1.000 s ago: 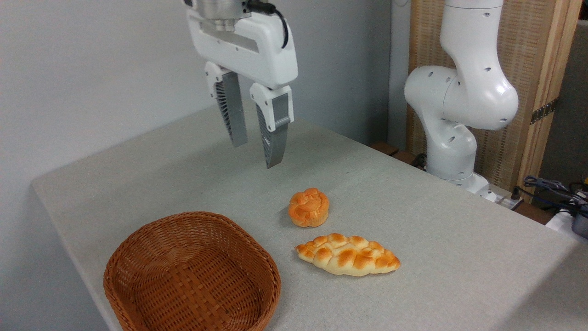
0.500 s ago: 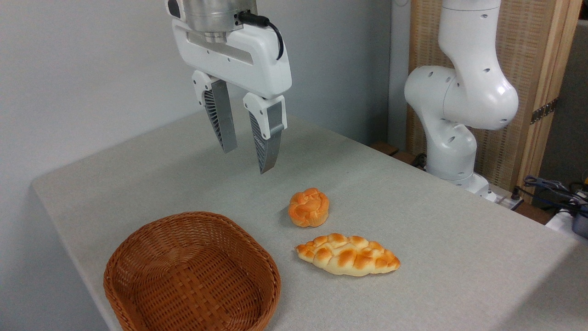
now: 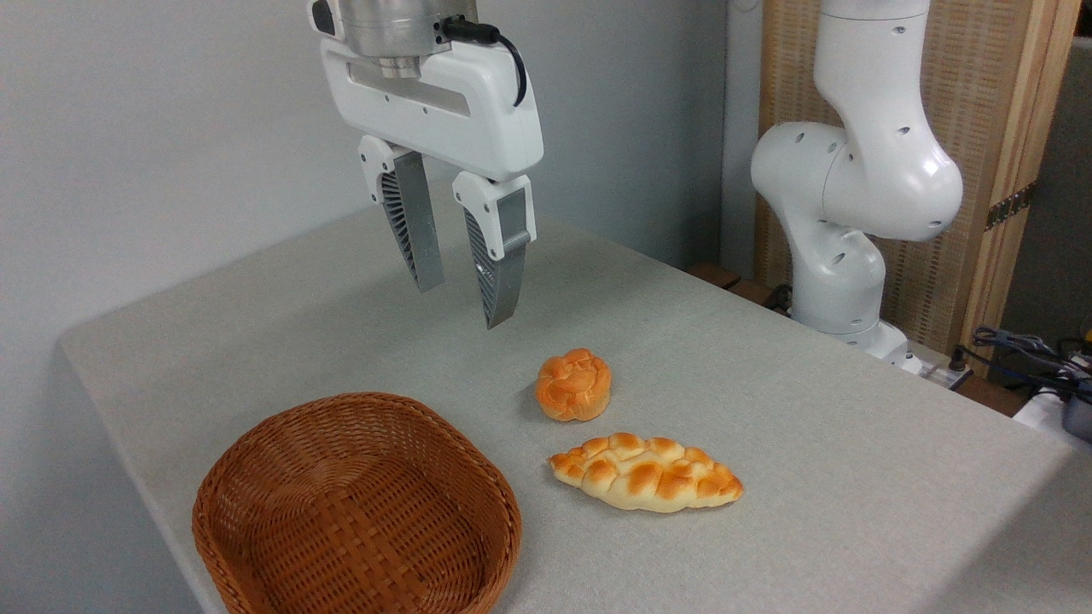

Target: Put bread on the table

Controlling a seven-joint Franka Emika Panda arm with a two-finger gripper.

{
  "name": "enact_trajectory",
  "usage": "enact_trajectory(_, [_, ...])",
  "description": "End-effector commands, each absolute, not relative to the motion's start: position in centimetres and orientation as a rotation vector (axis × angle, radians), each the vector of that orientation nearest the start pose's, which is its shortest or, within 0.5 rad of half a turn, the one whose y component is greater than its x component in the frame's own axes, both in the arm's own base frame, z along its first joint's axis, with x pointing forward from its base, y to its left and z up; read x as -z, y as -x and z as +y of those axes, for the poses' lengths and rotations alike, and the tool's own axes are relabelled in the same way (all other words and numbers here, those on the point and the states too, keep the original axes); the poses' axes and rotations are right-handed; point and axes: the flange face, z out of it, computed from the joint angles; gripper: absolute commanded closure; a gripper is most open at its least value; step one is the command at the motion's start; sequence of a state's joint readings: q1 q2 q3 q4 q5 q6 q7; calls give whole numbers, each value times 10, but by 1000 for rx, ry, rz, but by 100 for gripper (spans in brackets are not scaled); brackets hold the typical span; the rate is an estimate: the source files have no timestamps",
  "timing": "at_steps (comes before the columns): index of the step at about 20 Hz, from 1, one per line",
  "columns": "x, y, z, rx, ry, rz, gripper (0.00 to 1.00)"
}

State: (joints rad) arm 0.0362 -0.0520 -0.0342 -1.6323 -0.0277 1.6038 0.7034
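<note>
The bread [image 3: 646,472], a long braided loaf with golden-brown bumps, lies flat on the table [image 3: 768,409] at the front centre. My gripper [image 3: 465,303] hangs in the air well above the cloth, up and to the left of the loaf. It is open, and nothing sits between its two grey ribbed fingers [image 3: 499,264]. A clear gap separates the fingertips from the loaf.
A small round orange knotted bun [image 3: 574,385] rests on the cloth just behind the loaf. A brown wicker basket [image 3: 357,507] with nothing in it stands at the front left. The arm's white base [image 3: 845,213] rises at the back right, with cables [image 3: 1024,350] beyond.
Over the last second the gripper came down and to the left, then shifted slightly right. It stayed open. The loaf, the bun and the basket did not move.
</note>
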Motion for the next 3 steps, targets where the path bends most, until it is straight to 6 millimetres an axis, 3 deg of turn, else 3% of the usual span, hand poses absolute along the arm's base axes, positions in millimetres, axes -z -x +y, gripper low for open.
enact_trajectory(1, [-630, -545, -1, 51, 2944, 1104, 0])
enact_trajectory(3, [-630, -545, -1, 51, 2930, 1140, 0])
